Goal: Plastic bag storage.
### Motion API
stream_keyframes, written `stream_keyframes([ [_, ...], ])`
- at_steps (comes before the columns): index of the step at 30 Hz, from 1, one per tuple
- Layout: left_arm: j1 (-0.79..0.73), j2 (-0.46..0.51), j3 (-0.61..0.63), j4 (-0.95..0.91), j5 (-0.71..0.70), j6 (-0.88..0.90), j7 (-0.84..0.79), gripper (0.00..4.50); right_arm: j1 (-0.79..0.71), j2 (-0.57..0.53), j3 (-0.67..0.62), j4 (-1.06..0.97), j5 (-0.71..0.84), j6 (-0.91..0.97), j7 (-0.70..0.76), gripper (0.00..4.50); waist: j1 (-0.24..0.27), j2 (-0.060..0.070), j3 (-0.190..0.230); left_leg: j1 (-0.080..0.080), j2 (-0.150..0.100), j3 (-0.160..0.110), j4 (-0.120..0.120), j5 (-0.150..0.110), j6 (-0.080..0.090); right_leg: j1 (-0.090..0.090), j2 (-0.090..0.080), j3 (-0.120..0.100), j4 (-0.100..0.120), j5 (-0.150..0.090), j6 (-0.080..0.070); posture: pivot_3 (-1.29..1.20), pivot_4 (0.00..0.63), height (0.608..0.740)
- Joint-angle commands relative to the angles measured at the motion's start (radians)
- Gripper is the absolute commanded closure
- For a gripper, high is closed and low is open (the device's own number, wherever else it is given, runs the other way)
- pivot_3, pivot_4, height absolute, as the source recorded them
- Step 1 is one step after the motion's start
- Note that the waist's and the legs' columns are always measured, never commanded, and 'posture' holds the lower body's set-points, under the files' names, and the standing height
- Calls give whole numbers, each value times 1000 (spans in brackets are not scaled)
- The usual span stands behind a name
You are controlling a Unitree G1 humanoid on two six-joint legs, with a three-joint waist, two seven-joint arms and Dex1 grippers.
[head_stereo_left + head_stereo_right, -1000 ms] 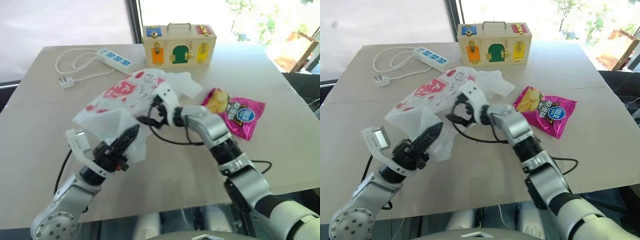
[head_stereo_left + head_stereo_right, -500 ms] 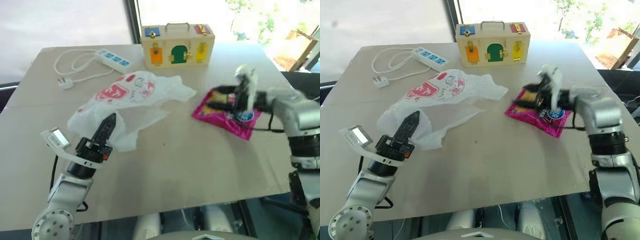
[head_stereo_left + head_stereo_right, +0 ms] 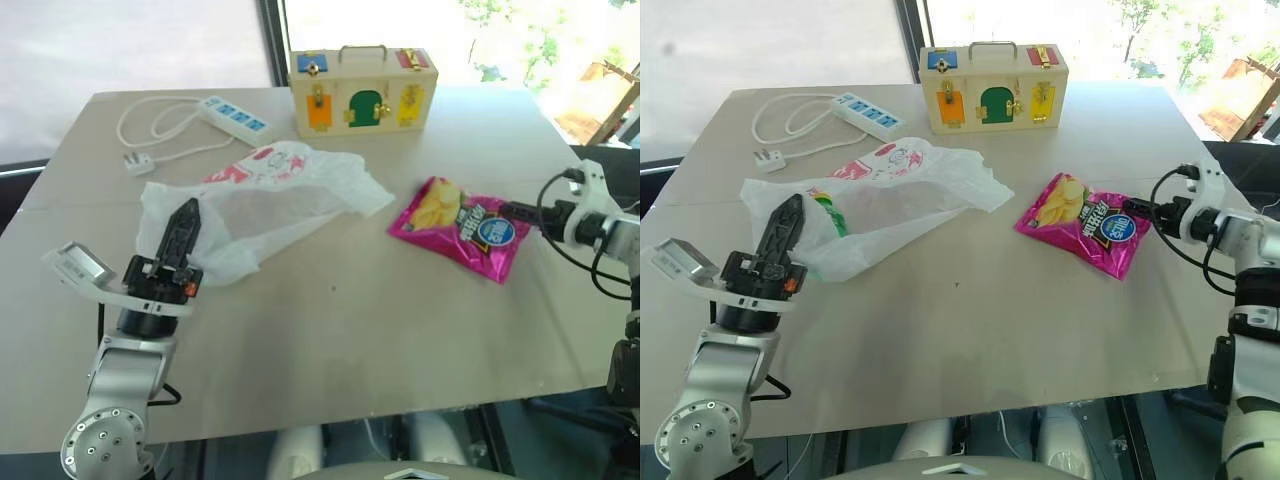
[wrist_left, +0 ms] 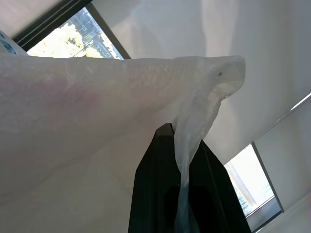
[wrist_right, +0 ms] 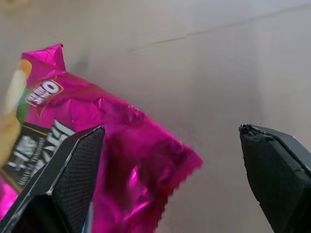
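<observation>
Left wrist view has the left claw clamped on the plastic bag; right claw spread apart.

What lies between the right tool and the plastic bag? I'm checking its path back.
The magenta crisp packet lies between the right tool and the plastic bag; otherwise bare table, in both eye views.

White, red-printed plastic bag; magenta crisp packet

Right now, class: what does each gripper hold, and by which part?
The left gripper is shut on the plastic bag, pinching a strip of film at its near edge. The right gripper is open, holding nothing, near the crisp packet.
</observation>
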Motion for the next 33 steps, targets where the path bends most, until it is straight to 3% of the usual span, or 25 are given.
stream_keyframes([
  [1, 1, 17, 2, -17, -13, 0, -8, 4500, 42, 20, -64, -108, 67, 78, -39, 32, 1, 0, 0, 0, 0, 0, 0, 0, 0, 0, 0, 0, 0, 0, 0, 0, 150, 740],
  [9, -13, 32, 6, -5, -13, 2, -13, 4500, 116, 83, -155, -197, 157, 182, -126, 32, 5, 0, 0, 0, 0, 0, 0, 0, 0, 0, 0, 0, 0, 0, 0, 0, 150, 740],
  [13, -8, 27, 0, -6, -7, 2, -14, 4500, 127, 167, -229, -246, 253, 252, -160, 32, 2, 0, 0, 0, 0, -1, 0, 0, 0, 0, 1, 0, 0, 0, 0, 0, 150, 740],
  [17, -16, 29, -6, -2, -4, 4, -12, 4500, 148, 228, -220, -302, 271, 237, -197, 32, 4, 0, 0, 0, 1, -1, 0, 0, 0, 0, 1, 0, 0, 0, 0, 0, 150, 740],
  [21, -18, 34, -9, 2, 0, 8, -15, 4500, 161, 248, -208, -343, 299, 243, -196, 1709, 6, 0, 0, 0, 0, -1, 0, 0, 0, 0, 1, 0, 0, 0, 0, 0, 150, 740],
  [22, -19, 35, -9, 2, -1, 8, -15, 4500, 164, 248, -206, -349, 304, 247, -196, 2395, 5, 0, 0, 0, 0, -1, 0, 0, 0, 0, 1, 0, 0, 0, 0, 0, 150, 740],
  [26, -16, 34, -9, 2, -1, 7, -13, 4500, 168, 254, -215, -364, 336, 247, -194, 4218, 4, 0, 0, 0, 0, -1, 0, 0, 0, 0, 1, 0, 0, 0, 0, 0, 150, 740],
  [27, -13, 33, -9, 2, -1, 7, -14, 4500, 171, 256, -219, -374, 351, 250, -190, 4448, 4, 0, 0, 0, 0, -1, 0, 0, 0, 0, 1, 0, 0, 0, 0, 0, 150, 740],
  [33, -4, 27, -15, 2, 3, 5, -17, 4500, 225, 253, -229, -482, 482, 288, -121, 4448, 5, 0, 0, 0, 0, -1, 0, 0, 0, 0, 1, 0, 0, 0, 0, 0, 150, 740],
])
